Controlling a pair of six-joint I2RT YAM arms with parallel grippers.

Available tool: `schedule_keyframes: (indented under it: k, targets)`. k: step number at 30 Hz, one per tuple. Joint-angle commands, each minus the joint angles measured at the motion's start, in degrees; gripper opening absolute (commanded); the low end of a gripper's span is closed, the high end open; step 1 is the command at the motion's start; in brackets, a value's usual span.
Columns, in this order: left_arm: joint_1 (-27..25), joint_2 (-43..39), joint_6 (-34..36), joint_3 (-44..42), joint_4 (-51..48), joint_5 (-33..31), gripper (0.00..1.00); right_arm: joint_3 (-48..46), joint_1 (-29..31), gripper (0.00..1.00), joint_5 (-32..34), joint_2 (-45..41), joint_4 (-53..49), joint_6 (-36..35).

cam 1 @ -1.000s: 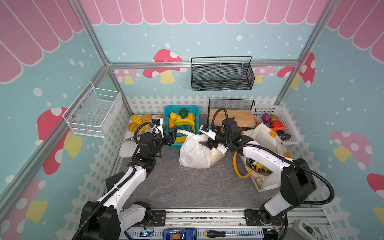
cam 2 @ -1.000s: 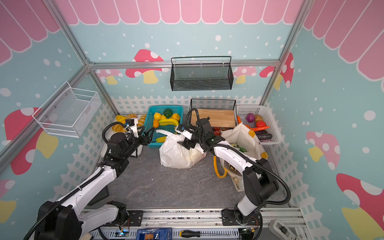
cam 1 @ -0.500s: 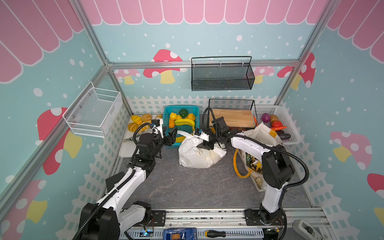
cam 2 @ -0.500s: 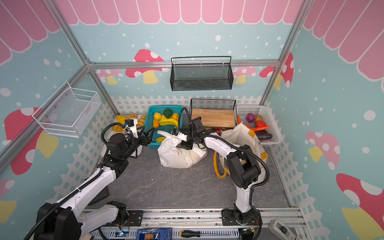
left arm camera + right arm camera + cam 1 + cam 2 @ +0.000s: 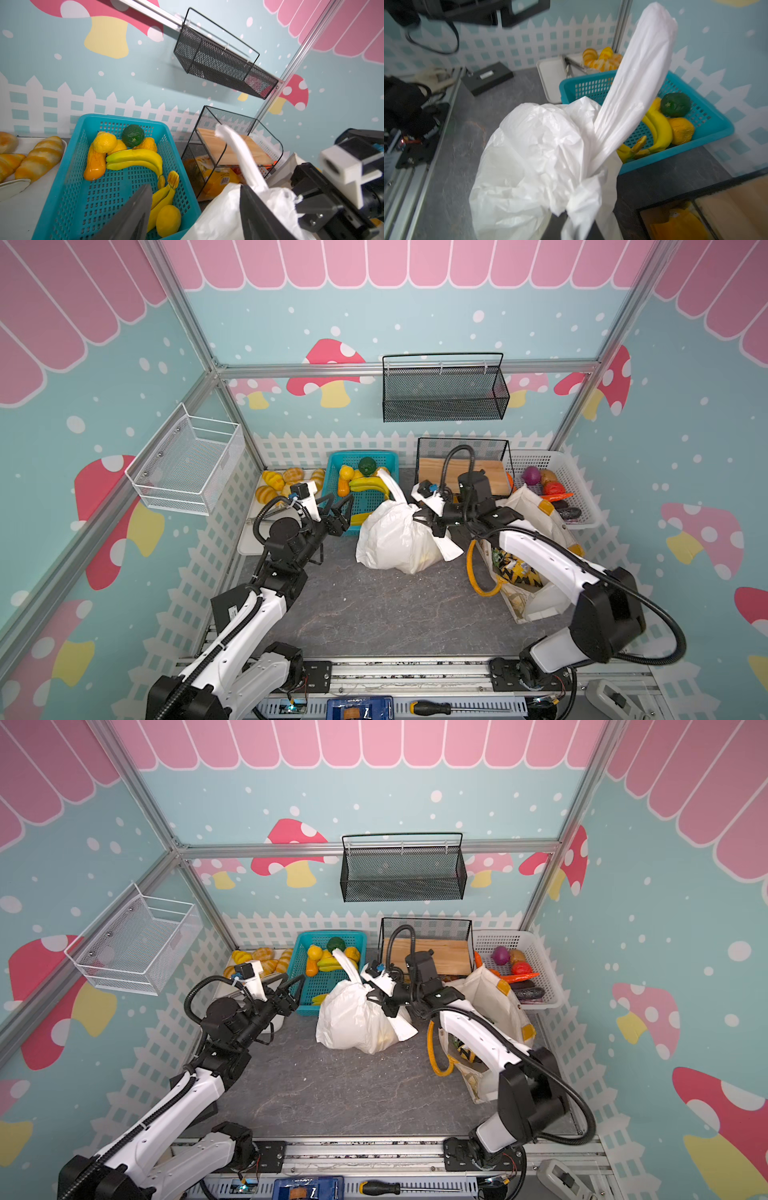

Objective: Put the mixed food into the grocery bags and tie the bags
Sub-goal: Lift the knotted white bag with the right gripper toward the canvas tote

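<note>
Front of teal basket [image 5: 128, 120], white bag [image 5: 395, 537]: thin crinkly plastic film, soft sheen. Basket itself: perforated glossy plastic; bananas [image 5: 135, 159] inside smooth, waxy. Right of basket, tote [image 5: 530, 506]: matt cream cloth, probably canvas. Table [image 5: 374, 614]: matt grey, stone-like.

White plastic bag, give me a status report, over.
Right gripper shut on white plastic bag at its bunched neck. Left gripper open, empty, beside it. One handle sticks up free. Teal basket close behind.

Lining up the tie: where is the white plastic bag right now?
Both top views show the white plastic bag mid-table, in front of the teal basket, left of the canvas tote, right gripper shut on its neck.
</note>
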Motion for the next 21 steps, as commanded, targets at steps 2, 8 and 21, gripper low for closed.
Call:
schedule_keyframes:
  k: [2, 8, 21]
  targets:
    - [-0.92, -3.48, -5.26, -2.03, 1.76, -3.68, 0.69, -2.7, -4.62, 0.0, -4.79, -10.45, 15.96, 19.98]
    - [-6.51, -6.47, -8.14, -0.98, -4.95, -10.46, 0.68, -1.11, -8.04, 0.0, 16.92, -22.86, 12.42, 25.8]
    - [-37.18, 19.69, -14.72, 16.1, -11.54, -14.65, 0.68, 8.59, -8.4, 0.0, 56.86, -27.78, -6.77, 14.57]
